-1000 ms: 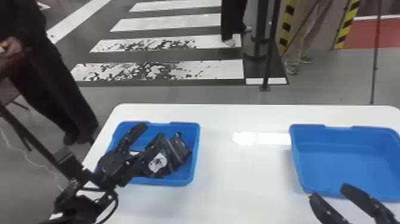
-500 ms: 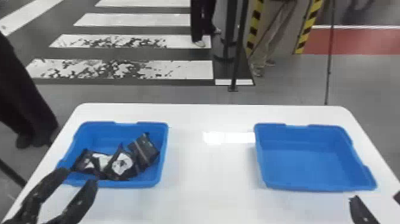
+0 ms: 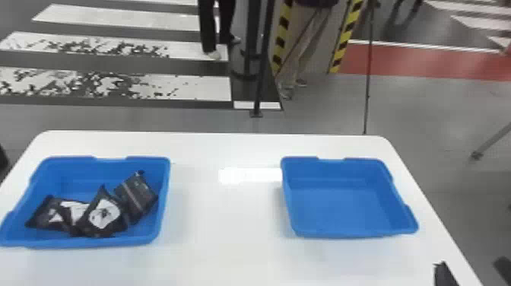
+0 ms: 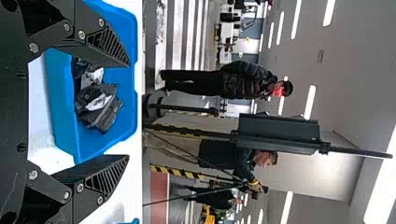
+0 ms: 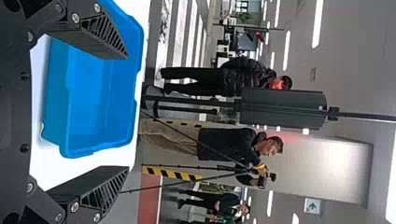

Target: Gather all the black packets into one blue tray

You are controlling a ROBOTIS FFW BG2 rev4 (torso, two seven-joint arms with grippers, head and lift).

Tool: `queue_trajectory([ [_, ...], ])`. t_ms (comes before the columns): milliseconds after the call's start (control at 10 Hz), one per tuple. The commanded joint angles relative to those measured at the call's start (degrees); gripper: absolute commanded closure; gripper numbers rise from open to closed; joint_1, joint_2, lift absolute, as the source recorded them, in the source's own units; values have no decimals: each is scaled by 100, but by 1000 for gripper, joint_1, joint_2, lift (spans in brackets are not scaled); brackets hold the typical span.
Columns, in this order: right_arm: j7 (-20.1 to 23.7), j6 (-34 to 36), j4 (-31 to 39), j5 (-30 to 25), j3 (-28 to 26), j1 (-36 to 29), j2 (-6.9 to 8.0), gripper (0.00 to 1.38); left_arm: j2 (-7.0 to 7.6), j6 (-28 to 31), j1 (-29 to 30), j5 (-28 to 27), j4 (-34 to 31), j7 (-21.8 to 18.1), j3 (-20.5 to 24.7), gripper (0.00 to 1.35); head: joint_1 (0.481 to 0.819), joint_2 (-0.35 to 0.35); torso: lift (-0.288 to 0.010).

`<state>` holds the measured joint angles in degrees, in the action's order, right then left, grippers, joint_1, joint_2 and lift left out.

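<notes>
Black packets with white labels (image 3: pixel 104 215) lie bunched and overlapping in the left blue tray (image 3: pixel 163 197). The right blue tray (image 3: pixel 349 230) holds nothing. At the lower right of the head view, my right gripper (image 3: pixel 473 272) is by the table's right edge, on the near side of that tray. The left wrist view has my left gripper (image 4: pixel 128 111) open, nothing between its fingers, with the packets (image 4: pixel 98 105) in their tray (image 4: pixel 63 102) beyond. In the right wrist view my right gripper (image 5: pixel 127 112) also stands open and holds nothing, the bare tray (image 5: pixel 56 93) farther off.
Both trays stand on a white table (image 3: pixel 228 228), with a wide gap between them. Past the table's far edge are a dark pole (image 3: pixel 262 68) and a thin stand (image 3: pixel 368 83) on the floor.
My left gripper has drawn back from over the left tray, toward the near side and out of the head view. The head view has swung to the right. The packets stay in the left tray.
</notes>
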<state>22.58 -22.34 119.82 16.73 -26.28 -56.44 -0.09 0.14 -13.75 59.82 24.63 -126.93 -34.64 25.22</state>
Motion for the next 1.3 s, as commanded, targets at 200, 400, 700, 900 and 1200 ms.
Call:
queue_trajectory([
  [200,9,-16,-64,121,80,20,14,190,-5,-298,-6,-63,339,19,-32,391,695,-120,-110],
  [400,9,-16,-36,98,103,20,14,191,47,-284,-63,-143,339,19,-89,395,695,-117,-110],
  [700,9,-16,-8,98,160,34,14,191,74,-256,-105,-177,353,19,-100,395,695,-118,-110],
  [900,9,-16,6,87,183,34,14,191,83,-242,-119,-189,339,10,-100,395,695,-112,-110],
  [1200,0,-16,20,87,194,34,14,191,83,-242,-147,-177,353,10,-112,395,695,-109,-110],
])
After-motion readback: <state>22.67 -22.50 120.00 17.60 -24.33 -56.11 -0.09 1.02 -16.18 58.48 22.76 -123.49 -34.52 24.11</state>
